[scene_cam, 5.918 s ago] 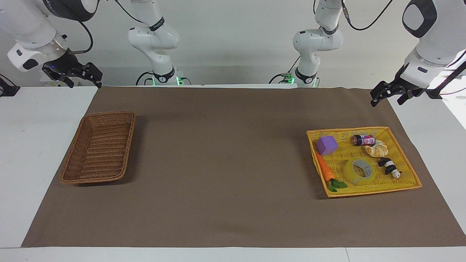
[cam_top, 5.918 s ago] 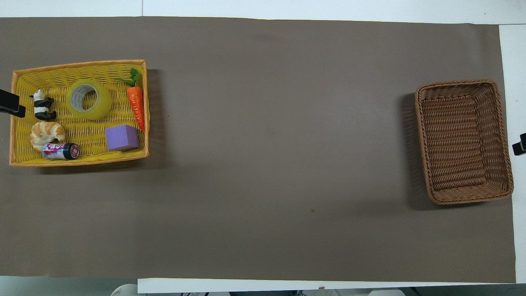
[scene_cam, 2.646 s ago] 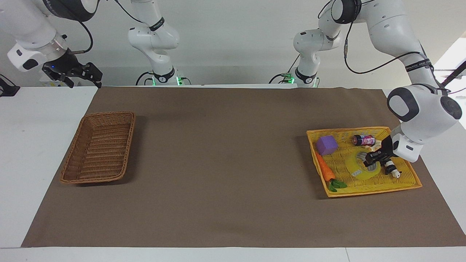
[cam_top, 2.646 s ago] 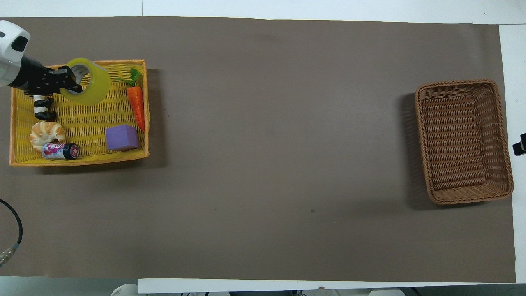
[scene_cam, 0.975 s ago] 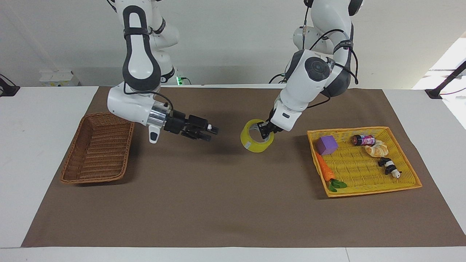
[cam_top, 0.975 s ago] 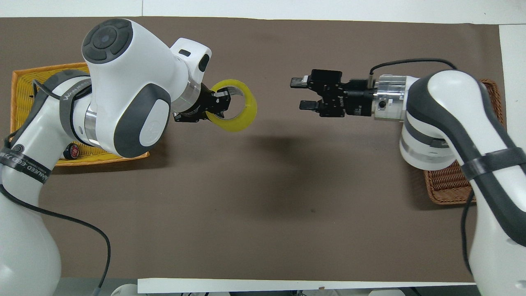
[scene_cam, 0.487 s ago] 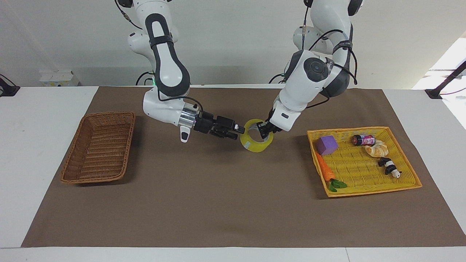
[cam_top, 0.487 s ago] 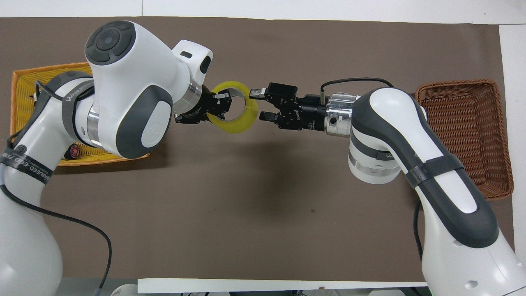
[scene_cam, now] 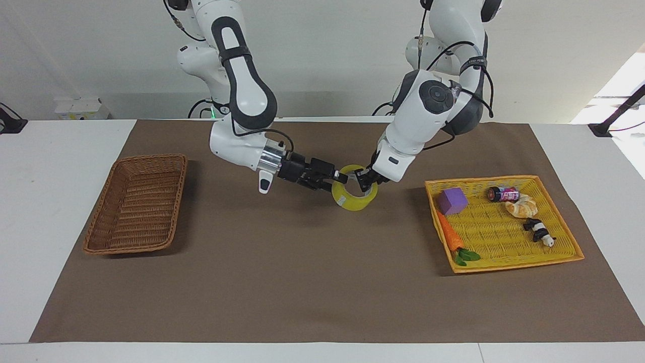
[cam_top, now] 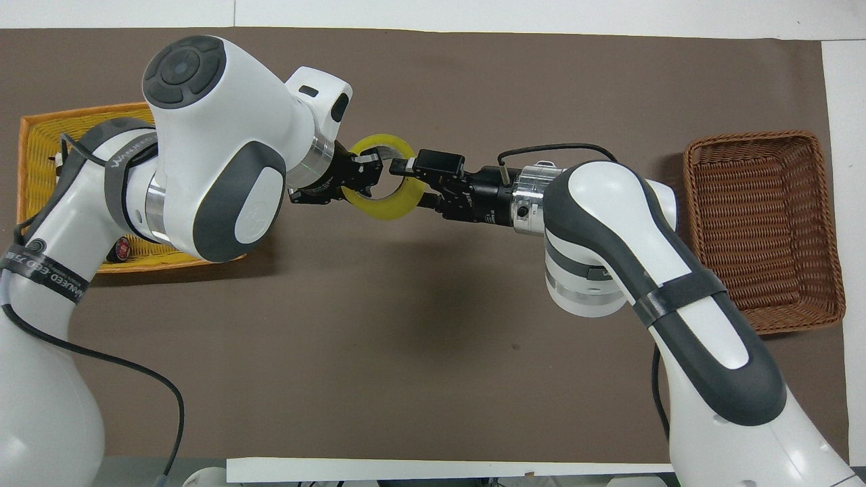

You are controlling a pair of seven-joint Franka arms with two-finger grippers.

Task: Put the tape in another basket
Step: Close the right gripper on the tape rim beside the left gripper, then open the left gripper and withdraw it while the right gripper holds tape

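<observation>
While both arms meet over the middle of the table, you are looking at a mid-air handover of the roll.

Tape: the tape is a wide ring of translucent yellow film on a pale grey-white core, held tilted in the air over the brown mat, between the two baskets and touching neither.

Left end effector: the left end effector is clenched on the ring wall at the side toward the left arm's end, one finger inside the core and one outside.

Right end effector: the right end effector reaches the ring from the other side; its black fingers straddle the wall, one at the core hole and one outside. You cannot tell from either view whether they have pressed onto the film.

Basket: the basket is a deep, narrow rectangle of brown woven wicker with raised sides, at the right arm's end of the table.

Yellow tray: the yellow tray is flat, bright, finely woven, at the left arm's end.

Tray contents: a purple foam cube, an orange carrot with green leaves, a small dark can, a glossy croissant, a black-and-white panda figure.
</observation>
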